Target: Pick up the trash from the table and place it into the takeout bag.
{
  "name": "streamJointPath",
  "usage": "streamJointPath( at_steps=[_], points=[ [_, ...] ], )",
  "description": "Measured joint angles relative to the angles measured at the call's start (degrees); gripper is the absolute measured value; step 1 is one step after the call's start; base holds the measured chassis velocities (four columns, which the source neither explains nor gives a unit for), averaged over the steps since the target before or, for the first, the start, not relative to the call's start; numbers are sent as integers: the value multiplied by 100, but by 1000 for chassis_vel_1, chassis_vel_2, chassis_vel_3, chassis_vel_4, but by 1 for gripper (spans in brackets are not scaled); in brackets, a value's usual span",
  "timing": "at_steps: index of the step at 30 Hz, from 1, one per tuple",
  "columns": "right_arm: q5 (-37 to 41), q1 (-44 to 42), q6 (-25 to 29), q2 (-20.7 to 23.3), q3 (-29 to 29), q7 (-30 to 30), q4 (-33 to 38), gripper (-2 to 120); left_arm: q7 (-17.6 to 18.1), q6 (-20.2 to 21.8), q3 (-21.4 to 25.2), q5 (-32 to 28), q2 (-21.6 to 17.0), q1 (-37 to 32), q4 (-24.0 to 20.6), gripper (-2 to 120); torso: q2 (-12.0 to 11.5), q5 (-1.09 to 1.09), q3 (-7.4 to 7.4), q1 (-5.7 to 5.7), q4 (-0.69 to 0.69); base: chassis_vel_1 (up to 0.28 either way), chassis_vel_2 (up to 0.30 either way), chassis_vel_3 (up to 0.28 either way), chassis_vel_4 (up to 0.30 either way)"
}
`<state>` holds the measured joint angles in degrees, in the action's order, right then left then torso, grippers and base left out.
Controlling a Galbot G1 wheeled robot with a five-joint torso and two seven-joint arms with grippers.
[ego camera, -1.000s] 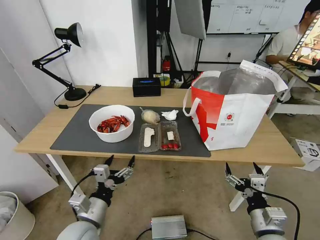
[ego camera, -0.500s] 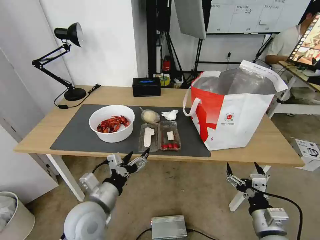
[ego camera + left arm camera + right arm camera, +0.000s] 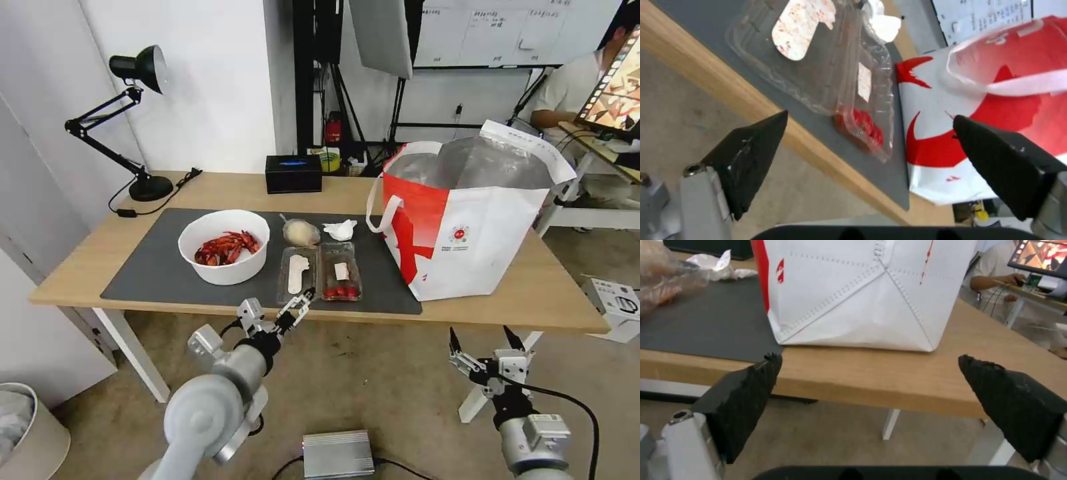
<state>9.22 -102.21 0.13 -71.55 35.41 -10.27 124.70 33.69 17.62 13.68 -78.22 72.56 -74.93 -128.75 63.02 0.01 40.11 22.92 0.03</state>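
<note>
Since a second ago I've swung my left hand (image 3: 297, 308), fingers spread and empty, up to the table (image 3: 547, 293) edge just short of the clamshell tray (image 3: 322, 272), so I judge the reach underway, next needing a forward push onto its rim.

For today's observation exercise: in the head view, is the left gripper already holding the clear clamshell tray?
No. The left gripper hangs open at the table edge, short of the clamshell tray.
</note>
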Motion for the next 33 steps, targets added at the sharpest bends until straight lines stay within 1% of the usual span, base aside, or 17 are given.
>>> streamJointPath(
  at_steps=[2,3,6,7,10,15,23,26,33],
  points=[
    [-2,5,-7,-3,-17,-4,-36,100,284,19,24,-138,219,151,86,100,0,0,0,0,-3,0,0,0,0],
    [-2,5,-7,-3,-17,-4,-36,100,284,19,24,-138,219,151,86,100,0,0,0,0,-3,0,0,0,0],
    [-9,52,-20,-6,-50,-9,-76,100,536,21,30,-392,462,383,220,100,0,0,0,0,-3,0,0,0,0],
    [-9,52,-20,-6,-50,-9,-76,100,536,21,30,-392,462,383,220,100,0,0,0,0,-3,0,0,0,0],
    [-13,75,-26,-11,-66,-22,-117,100,689,17,126,-643,656,633,388,100,0,0,0,0,-3,0,0,0,0],
    [-15,76,-27,-40,-64,-24,-156,100,719,18,23,-627,772,665,532,100,0,0,0,0,-3,0,0,0,0],
    [-16,95,-27,-59,-52,-29,-212,100,683,20,-49,-495,841,745,739,100,0,0,-1,0,-3,0,0,0,0],
    [-17,108,-27,-79,-48,-30,-258,100,573,10,-81,-376,856,790,895,100,0,0,-1,0,-3,0,0,0,0],
    [-23,127,-25,-108,-48,-33,-325,100,488,-3,-96,-324,903,827,993,100,0,0,-1,0,-3,0,0,0,0]
  ],
)
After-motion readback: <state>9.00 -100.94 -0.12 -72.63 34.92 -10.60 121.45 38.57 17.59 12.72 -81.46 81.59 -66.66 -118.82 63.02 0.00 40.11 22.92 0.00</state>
